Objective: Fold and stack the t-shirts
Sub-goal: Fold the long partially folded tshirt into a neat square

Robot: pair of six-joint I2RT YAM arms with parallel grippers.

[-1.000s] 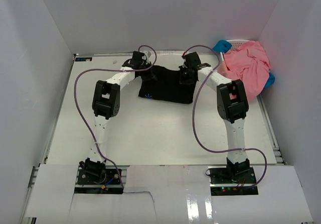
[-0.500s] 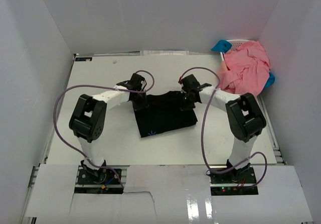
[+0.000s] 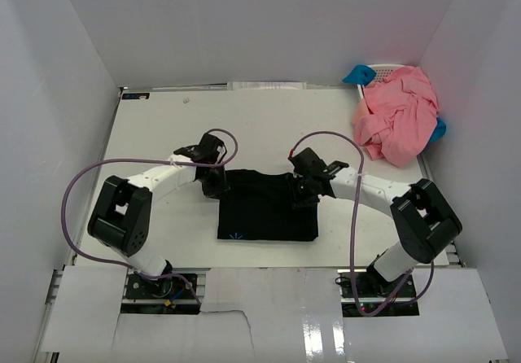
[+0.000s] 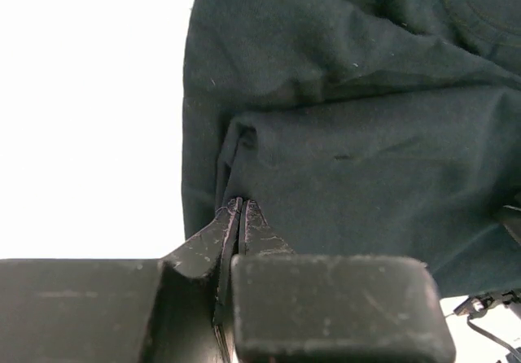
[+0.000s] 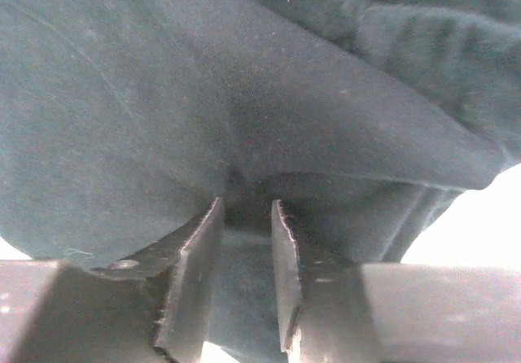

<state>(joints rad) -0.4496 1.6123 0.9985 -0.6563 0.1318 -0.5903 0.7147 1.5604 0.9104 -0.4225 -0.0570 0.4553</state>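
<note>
The black t-shirt (image 3: 267,214) lies folded into a rough square on the middle of the table, its far edge doubled over. My left gripper (image 3: 216,185) sits at its far left corner. In the left wrist view that gripper (image 4: 241,203) is shut on a pinched ridge of the black cloth (image 4: 350,159). My right gripper (image 3: 299,194) rests on the far right corner. The right wrist view has its jaws (image 5: 246,207) standing apart, open, with the black cloth (image 5: 203,94) lying under and just beyond the tips. A heap of salmon-pink t-shirts (image 3: 396,119) is at the back right.
The pink heap fills a white lattice basket (image 3: 389,68) with blue cloth hanging out at its edges in the back right corner. White walls close in the table (image 3: 163,135) on three sides. Purple cables (image 3: 81,192) loop from both arms. A white panel (image 3: 269,298) covers the near edge.
Both grippers have dragged the black t-shirt from the back of the table toward the near edge, folding it over. The right gripper's jaws have parted and let go of the cloth.
</note>
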